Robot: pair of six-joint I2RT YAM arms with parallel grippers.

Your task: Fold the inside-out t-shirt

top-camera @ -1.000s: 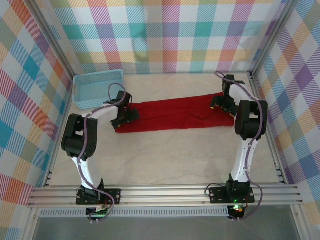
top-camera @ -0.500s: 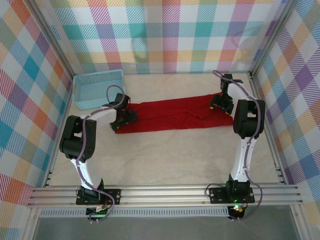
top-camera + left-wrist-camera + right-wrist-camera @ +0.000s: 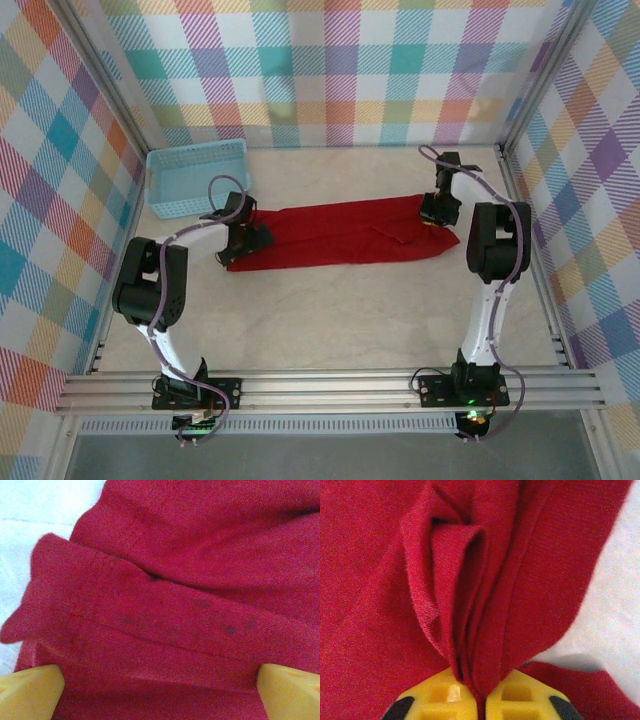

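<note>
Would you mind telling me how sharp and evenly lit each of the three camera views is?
Top external: even, soft light, sharp throughout, the t-shirt casting barely any shadow. Left wrist: the table is washed out pale, and the yellow fingertips are blurred. Right wrist: cloth weave fairly crisp, dark shadow inside the pinched folds above the fingers.

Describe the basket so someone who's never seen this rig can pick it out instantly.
Start at the pale table walled by plaid panels and look to its far-left corner. There sits a rectangular light-blue basket, just beyond the left end of the red t-shirt. It is the only blue, rigid container here; its nearest neighbour is flat red cloth.
</note>
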